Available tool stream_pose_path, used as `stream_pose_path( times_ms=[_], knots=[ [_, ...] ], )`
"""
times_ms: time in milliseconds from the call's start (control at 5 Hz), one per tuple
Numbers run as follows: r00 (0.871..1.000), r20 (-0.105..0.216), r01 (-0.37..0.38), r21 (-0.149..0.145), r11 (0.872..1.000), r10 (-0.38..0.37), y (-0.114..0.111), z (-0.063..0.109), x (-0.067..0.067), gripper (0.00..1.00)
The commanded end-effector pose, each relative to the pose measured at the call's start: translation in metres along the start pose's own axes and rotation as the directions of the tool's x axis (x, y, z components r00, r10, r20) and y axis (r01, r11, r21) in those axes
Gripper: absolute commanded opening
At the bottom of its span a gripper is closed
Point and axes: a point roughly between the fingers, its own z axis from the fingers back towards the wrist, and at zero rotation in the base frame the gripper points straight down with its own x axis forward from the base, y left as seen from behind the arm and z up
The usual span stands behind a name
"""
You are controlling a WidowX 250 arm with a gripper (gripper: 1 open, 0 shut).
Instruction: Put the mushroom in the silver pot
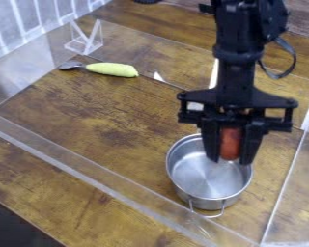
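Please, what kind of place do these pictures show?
Probably a robot test bench, not a real kitchen. A wooden table is fenced by clear plastic walls, the silver pot stands alone without a stove, and the gripper holds a toy mushroom.

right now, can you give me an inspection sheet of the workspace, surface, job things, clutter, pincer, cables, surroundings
surface: wooden table, dark brown planks, with a clear plastic barrier along the front edge.
job's things: mushroom, reddish, held between the pincer's fingers right above the silver pot; the pot stands upright, and its visible inside looks empty.
clutter: spoon with a yellow-green handle lying at the back left; small clear stand behind it.
pincer: pointing down, shut on the mushroom, over the pot's far rim.
cables: black cable looping beside the arm.
surroundings: white railing at the upper left.
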Motion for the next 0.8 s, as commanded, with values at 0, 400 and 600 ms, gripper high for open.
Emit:
stream_pose_path(
  times_ms=[0,400,600],
  knots=[
    [0.997,0.034,0.068,-0.003,0.998,-0.068,0.005,0.006,0.002,0.0],
    [0.995,0.052,0.083,0.026,0.996,-0.085,0.015,-0.003,0.017,0.0],
    [0.995,0.047,0.082,0.029,0.996,-0.084,0.016,-0.001,0.017,1.0]
  ],
)
